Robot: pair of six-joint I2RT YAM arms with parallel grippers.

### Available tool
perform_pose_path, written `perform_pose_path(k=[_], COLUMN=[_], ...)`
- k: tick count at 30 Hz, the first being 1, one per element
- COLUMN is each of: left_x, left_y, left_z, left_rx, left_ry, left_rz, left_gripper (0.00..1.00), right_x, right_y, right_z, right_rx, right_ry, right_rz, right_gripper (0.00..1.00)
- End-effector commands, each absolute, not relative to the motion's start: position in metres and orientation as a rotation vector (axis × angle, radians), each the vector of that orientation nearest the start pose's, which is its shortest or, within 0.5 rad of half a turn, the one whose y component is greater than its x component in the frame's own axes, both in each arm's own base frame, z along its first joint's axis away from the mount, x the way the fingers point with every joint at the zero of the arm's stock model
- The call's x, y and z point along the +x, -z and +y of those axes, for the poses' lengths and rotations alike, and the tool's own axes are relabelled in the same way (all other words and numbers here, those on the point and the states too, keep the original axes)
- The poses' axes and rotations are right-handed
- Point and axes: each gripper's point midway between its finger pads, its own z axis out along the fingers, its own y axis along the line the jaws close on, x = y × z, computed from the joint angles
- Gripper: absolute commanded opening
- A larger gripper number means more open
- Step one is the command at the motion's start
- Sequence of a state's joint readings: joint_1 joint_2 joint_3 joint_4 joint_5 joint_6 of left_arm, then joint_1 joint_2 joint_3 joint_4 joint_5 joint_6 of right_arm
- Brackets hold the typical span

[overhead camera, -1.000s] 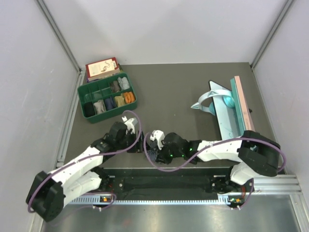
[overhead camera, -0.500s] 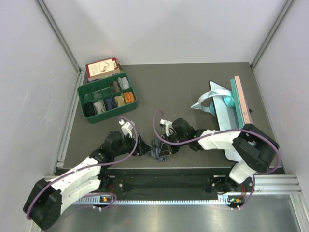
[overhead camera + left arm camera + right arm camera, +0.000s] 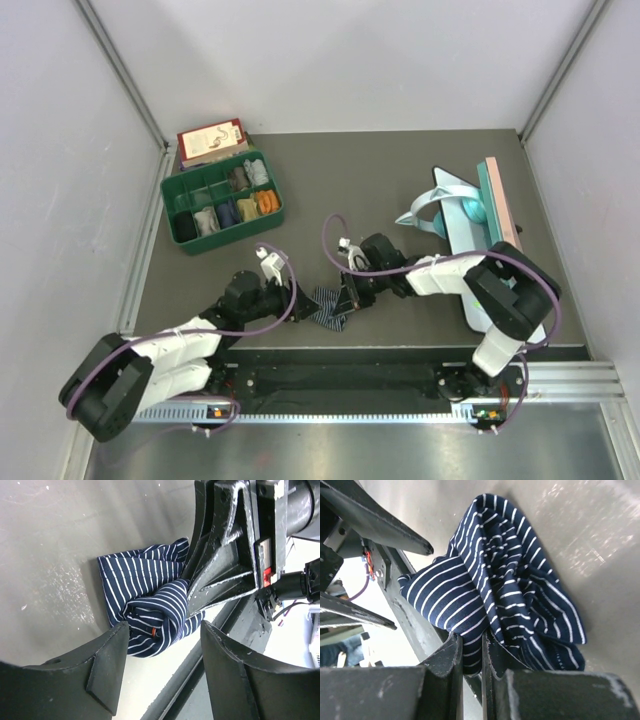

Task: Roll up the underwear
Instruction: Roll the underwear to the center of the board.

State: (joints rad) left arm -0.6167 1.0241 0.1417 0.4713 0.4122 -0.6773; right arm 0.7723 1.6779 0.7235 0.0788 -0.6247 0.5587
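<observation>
Only the wrist view shows the right hand [image 3: 471,641] apparently pinching striped underwear [image 3: 510,580].

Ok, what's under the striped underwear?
Grey table shows beside the striped underwear; the bunched cloth covers whatever lies directly beneath. The right fingers pinch one edge.

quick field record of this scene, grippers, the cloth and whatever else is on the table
left gripper: open, cloth just beyond its fingertips, not pinching
right gripper: shut on the striped underwear
cloth state: bunched, partly rolled, orange showing in the fold
cloth place: by the front edge of the table, between the two grippers
green tray: far left, compartments holding small rolled items
red book: behind the tray, against the back left corner
</observation>
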Motion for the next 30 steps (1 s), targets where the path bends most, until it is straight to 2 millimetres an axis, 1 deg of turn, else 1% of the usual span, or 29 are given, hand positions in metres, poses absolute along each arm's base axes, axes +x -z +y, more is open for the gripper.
perform_pose_path(k=[1, 2, 4, 7, 8, 10, 11, 12, 13, 14, 15, 16, 17, 19, 20, 21, 22, 23, 24, 25, 27, 28, 29, 30], left_x=[0.175, 0.175, 0.174, 0.173, 0.172, 0.172, 0.173, 0.174, 0.176, 0.182, 0.182, 0.186, 0.187, 0.189, 0.190, 0.190, 0.190, 0.190, 0.188, 0.191, 0.188, 0.190, 0.188, 0.187], left_y=[-0.080, -0.081, -0.076, -0.068, -0.065, -0.053, -0.051, -0.043, -0.032, -0.032, -0.026, -0.024, -0.021, -0.014, -0.013, -0.008, -0.008, -0.006, -0.002, -0.004, 0.004, 0.003, 0.009, 0.009], left_z=[-0.247, -0.248, -0.249, -0.251, -0.251, -0.248, -0.248, -0.247, -0.241, -0.242, -0.240, -0.240, -0.239, -0.239, -0.239, -0.239, -0.239, -0.240, -0.240, -0.243, -0.241, -0.243, -0.240, -0.241], left_rx=[0.299, 0.307, 0.311, 0.318, 0.316, 0.298, 0.292, 0.281, 0.242, 0.231, 0.221, 0.215, 0.204, 0.191, 0.187, 0.181, 0.178, 0.180, 0.187, 0.193, 0.186, 0.181, 0.170, 0.156], left_ry=[1.249, 1.255, 1.258, 1.264, 1.261, 1.237, 1.224, 1.200, 1.143, 1.122, 1.098, 1.078, 1.058, 1.025, 1.017, 1.007, 0.997, 0.996, 0.989, 0.992, 0.973, 0.973, 0.960, 0.962], left_rz=[2.061, 2.052, 2.068, 2.099, 2.110, 2.158, 2.172, 2.203, 2.259, 2.268, 2.300, 2.317, 2.340, 2.398, 2.414, 2.441, 2.463, 2.476, 2.501, 2.503, 2.558, 2.561, 2.588, 2.598], left_gripper=[0.63, 0.62, 0.61, 0.52, 0.44, 0.32, 0.26, 0.12, 0.08, 0.04, 0.00, 0.00, 0.00, 0.00, 0.00, 0.00, 0.00, 0.00, 0.00, 0.00, 0.00, 0.00, 0.00, 0.00], right_x=[0.183, 0.183, 0.186, 0.191, 0.191, 0.193, 0.194, 0.194, 0.195, 0.196, 0.196, 0.194, 0.196, 0.194, 0.197, 0.195, 0.196, 0.200, 0.201, 0.202, 0.207, 0.209, 0.212, 0.215], right_y=[-0.024, -0.023, -0.020, -0.022, -0.023, -0.029, -0.032, -0.033, -0.040, -0.041, -0.044, -0.045, -0.052, -0.057, -0.066, -0.067, -0.071, -0.078, -0.081, -0.082, -0.085, -0.084, -0.082, -0.081], right_z=[0.322, 0.323, 0.323, 0.324, 0.324, 0.324, 0.325, 0.323, 0.324, 0.322, 0.320, 0.317, 0.316, 0.309, 0.307, 0.303, 0.300, 0.298, 0.296, 0.294, 0.290, 0.290, 0.290, 0.290], right_rx=[-0.528, -0.526, -0.516, -0.490, -0.483, -0.486, -0.491, -0.496, -0.505, -0.511, -0.517, -0.516, -0.530, -0.532, -0.542, -0.543, -0.544, -0.551, -0.550, -0.549, -0.541, -0.544, -0.563, -0.574], right_ry=[-1.238, -1.239, -1.249, -1.271, -1.273, -1.279, -1.275, -1.265, -1.263, -1.244, -1.230, -1.217, -1.196, -1.161, -1.134, -1.110, -1.093, -1.066, -1.051, -1.038, -1.025, -1.024, -1.013, -1.004], right_rz=[2.654, 2.659, 2.668, 2.660, 2.659, 2.642, 2.634, 2.638, 2.624, 2.619, 2.619, 2.632, 2.604, 2.616, 2.586, 2.599, 2.593, 2.562, 2.555, 2.551, 2.527, 2.519, 2.498, 2.485], right_gripper=[0.00, 0.00, 0.00, 0.00, 0.03, 0.07, 0.12, 0.15, 0.18, 0.25, 0.30, 0.34, 0.42, 0.51, 0.53, 0.55, 0.60, 0.63, 0.65, 0.70, 0.75, 0.77, 0.77, 0.78])
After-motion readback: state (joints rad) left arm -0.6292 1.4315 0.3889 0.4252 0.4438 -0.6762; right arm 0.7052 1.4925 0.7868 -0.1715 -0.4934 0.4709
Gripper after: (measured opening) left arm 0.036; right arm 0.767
